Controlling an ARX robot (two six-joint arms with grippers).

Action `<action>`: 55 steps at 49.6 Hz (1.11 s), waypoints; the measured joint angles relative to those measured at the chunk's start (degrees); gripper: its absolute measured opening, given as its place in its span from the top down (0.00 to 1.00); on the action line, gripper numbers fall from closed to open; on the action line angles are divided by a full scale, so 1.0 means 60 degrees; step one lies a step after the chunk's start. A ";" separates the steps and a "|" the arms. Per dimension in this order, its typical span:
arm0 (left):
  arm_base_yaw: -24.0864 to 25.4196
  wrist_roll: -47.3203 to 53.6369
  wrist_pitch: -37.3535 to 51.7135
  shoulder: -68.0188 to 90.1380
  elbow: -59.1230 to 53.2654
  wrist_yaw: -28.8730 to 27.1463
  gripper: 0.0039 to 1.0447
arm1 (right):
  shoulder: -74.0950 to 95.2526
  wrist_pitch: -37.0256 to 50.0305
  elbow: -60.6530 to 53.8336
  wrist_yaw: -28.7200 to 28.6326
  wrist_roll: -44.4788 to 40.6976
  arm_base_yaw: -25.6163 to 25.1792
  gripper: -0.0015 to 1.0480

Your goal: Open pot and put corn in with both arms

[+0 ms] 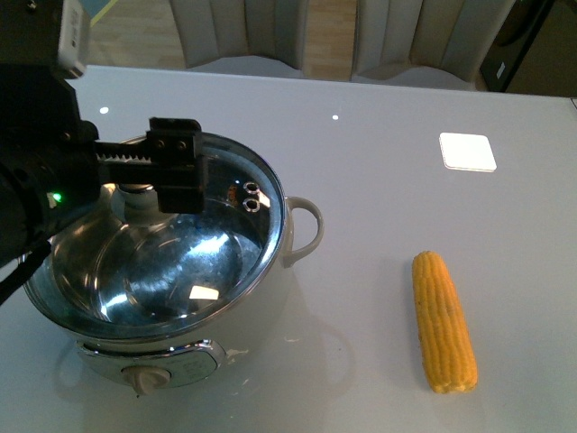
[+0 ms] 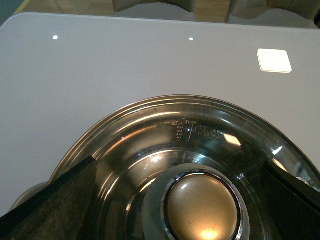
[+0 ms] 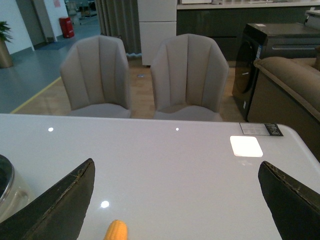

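The steel pot [image 1: 281,236] stands at the front left of the table, with a cream side handle [image 1: 306,225] and a front dial knob [image 1: 149,380]. Its glass lid [image 1: 194,271] lies on it. My left gripper [image 1: 137,185] is open just above the lid's knob. In the left wrist view the gold knob [image 2: 202,207] sits between the spread fingers [image 2: 52,200] of the left gripper [image 2: 200,212], with nothing touching it. The corn [image 1: 444,320] lies on the table to the right of the pot. My right gripper [image 3: 175,210] is open and empty above the table, with the corn well below its fingers.
The white table [image 1: 379,162] has a bright square patch [image 1: 467,151] at the back right. Two beige chairs [image 3: 187,75] stand behind its far edge. A dark cabinet and a sofa [image 3: 292,75] stand beyond it to the right.
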 joint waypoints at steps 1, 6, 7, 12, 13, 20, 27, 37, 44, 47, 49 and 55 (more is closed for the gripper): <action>-0.0025 0.0069 0.0077 0.0131 0.0029 -0.0011 0.07 | 0.0000 0.0000 0.0000 -0.0004 -0.0004 0.0000 0.08; -0.0076 0.0291 0.0379 0.0725 0.0178 -0.0080 0.07 | 0.0000 0.0000 0.0000 -0.0004 -0.0004 0.0000 0.08; -0.0076 0.0302 0.0412 0.0780 0.0193 -0.0106 0.07 | 0.0000 0.0000 0.0000 -0.0004 -0.0004 0.0000 0.08; -0.0091 0.0332 0.0590 0.1206 0.0332 -0.0204 0.07 | 0.0000 0.0000 0.0000 -0.0004 -0.0004 0.0000 0.08; -0.0098 0.0332 0.0608 0.1235 0.0339 -0.0208 0.07 | 0.0000 0.0000 0.0000 0.0000 -0.0004 0.0000 0.08; -0.0211 0.0321 0.0805 0.1504 0.0397 -0.0255 0.07 | 0.0000 0.0000 0.0000 -0.0004 -0.0004 0.0000 0.08; -0.0288 0.0273 0.0973 0.1690 0.0430 -0.0321 0.07 | 0.0000 0.0000 0.0000 -0.0004 -0.0004 0.0000 0.08; -0.0302 0.0055 0.1064 0.1840 0.0488 -0.0350 0.12 | 0.0000 0.0000 0.0000 0.0000 -0.0004 0.0000 0.08; -0.0310 -0.0091 0.0954 0.1847 0.0521 -0.0328 0.31 | 0.0000 0.0000 0.0000 -0.0004 -0.0004 0.0000 0.08; -0.0331 -0.0113 0.0918 0.1847 0.0557 -0.0310 0.39 | 0.0000 0.0000 0.0000 -0.0004 -0.0004 0.0000 0.08; -0.0350 -0.0175 0.0903 0.1847 0.0568 -0.0364 0.44 | 0.0000 0.0000 0.0000 -0.0004 -0.0004 0.0000 0.08; -0.0335 -0.0259 0.0892 0.1847 0.0583 -0.0463 0.57 | 0.0000 0.0000 0.0000 0.0000 -0.0004 0.0000 0.08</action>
